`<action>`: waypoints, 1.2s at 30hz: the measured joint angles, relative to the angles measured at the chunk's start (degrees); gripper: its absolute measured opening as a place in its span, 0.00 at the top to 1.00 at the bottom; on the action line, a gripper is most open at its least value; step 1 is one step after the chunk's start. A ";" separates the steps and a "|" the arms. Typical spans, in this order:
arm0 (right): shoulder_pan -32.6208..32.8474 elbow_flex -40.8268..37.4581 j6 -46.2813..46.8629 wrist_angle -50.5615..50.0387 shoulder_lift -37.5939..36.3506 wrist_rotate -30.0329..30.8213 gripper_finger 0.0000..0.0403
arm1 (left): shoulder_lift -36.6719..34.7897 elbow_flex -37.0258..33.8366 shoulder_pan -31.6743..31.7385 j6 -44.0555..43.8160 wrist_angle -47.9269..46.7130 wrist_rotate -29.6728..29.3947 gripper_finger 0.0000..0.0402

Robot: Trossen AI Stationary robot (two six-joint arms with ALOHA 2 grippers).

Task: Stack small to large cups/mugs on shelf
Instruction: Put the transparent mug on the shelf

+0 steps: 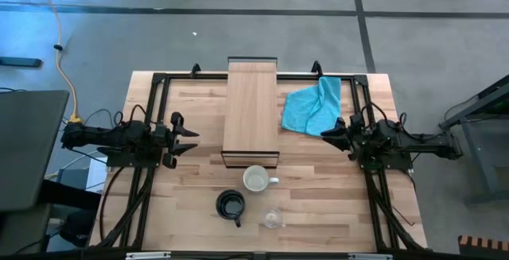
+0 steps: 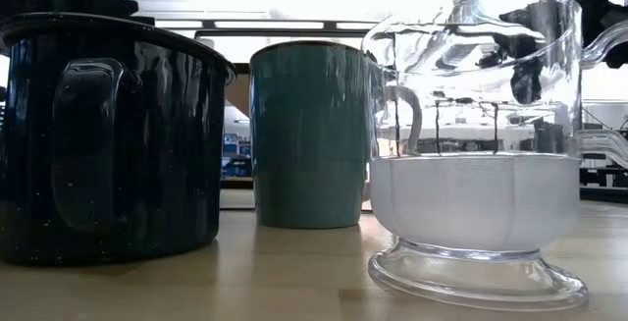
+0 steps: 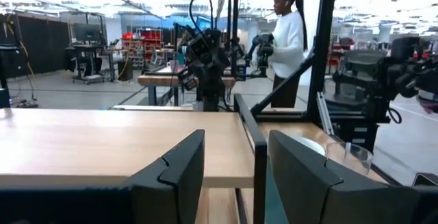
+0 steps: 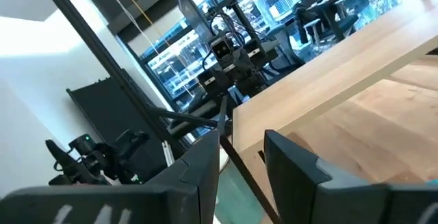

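The light-wood shelf (image 1: pixel 251 113) stands mid-table on its dark frame. Near its front end stand the teal-green handled mug (image 1: pixel 256 180), the black handled mug (image 1: pixel 231 205) and the small clear glass cup (image 1: pixel 273 217), all upright on the table. In the low view the black mug (image 2: pixel 108 134) is at the left, the teal-green mug (image 2: pixel 309 134) behind in the middle and the glass cup (image 2: pixel 471 134) at the right. My left gripper (image 1: pixel 191 138) is open and empty, left of the shelf. My right gripper (image 1: pixel 330 131) is open and empty, right of the shelf.
A turquoise cloth (image 1: pixel 312 105) lies crumpled on the table between the shelf and my right gripper. A dark frame (image 1: pixel 159 81) runs around the table's edges. A person (image 3: pixel 287 46) stands in the room beyond the table.
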 joint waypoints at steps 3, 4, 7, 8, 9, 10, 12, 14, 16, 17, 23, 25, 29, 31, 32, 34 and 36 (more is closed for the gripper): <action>0.00 -0.02 0.26 -0.03 0.00 0.00 0.73 | 0.02 0.00 0.00 -0.05 -0.17 -0.28 0.62; 0.00 0.00 -0.29 -0.03 0.00 0.00 0.73 | 0.00 0.00 0.00 -0.02 -0.14 -0.49 0.62; 0.00 -0.01 -3.01 -0.19 0.00 0.56 0.73 | 0.02 0.00 0.00 0.02 -0.45 -0.66 0.62; 0.00 -0.02 -3.29 -0.21 0.00 0.87 0.73 | 0.02 0.00 0.00 0.02 -0.41 -0.66 0.62; 0.00 -0.01 -3.28 -0.19 0.00 1.24 0.73 | 0.02 0.00 0.00 0.06 -0.39 -0.72 0.62; 0.00 -0.02 -3.13 -0.16 0.00 1.46 0.73 | 0.02 0.00 0.00 0.09 -0.41 -1.32 0.62; 0.00 -0.02 -2.88 -0.12 0.00 1.60 0.73 | 0.01 0.00 0.00 -1.20 -0.30 -2.89 0.62; 0.00 -0.02 -3.59 -0.12 0.00 1.64 0.73 | 0.01 0.00 0.01 -5.90 0.43 -3.62 0.62; 0.00 -0.02 -4.32 -0.04 0.00 1.65 0.73 | 0.01 0.00 0.00 -9.97 0.47 -4.26 0.62; 0.00 -0.01 -4.24 0.05 0.00 1.68 0.73 | 0.02 0.00 0.00 -10.72 0.39 -4.94 0.62; 0.00 -0.01 -4.14 0.54 0.00 2.12 0.73 | 0.02 0.00 0.00 -17.73 0.34 -2.24 0.62; 0.00 -0.01 -4.14 0.52 0.00 2.12 0.73 | 0.02 0.00 -0.01 -21.94 0.69 -0.49 0.62; 0.00 -0.02 -4.14 0.54 0.00 2.12 0.73 | 0.02 0.00 0.00 -34.21 1.01 0.45 0.62; 0.00 -0.01 -4.18 0.54 0.00 2.12 0.73 | 0.02 0.00 0.00 -38.67 1.02 0.45 0.62; 0.00 0.00 -4.19 0.54 0.00 2.12 0.73 | 0.02 0.00 0.00 -39.97 0.99 0.46 0.62; 0.00 -0.01 -4.20 0.53 0.00 2.12 0.73 | 0.02 0.00 0.00 -40.52 0.99 0.44 0.62; 0.00 -0.01 -4.23 0.54 0.00 2.12 0.73 | 0.02 0.00 0.00 -39.92 0.98 0.43 0.62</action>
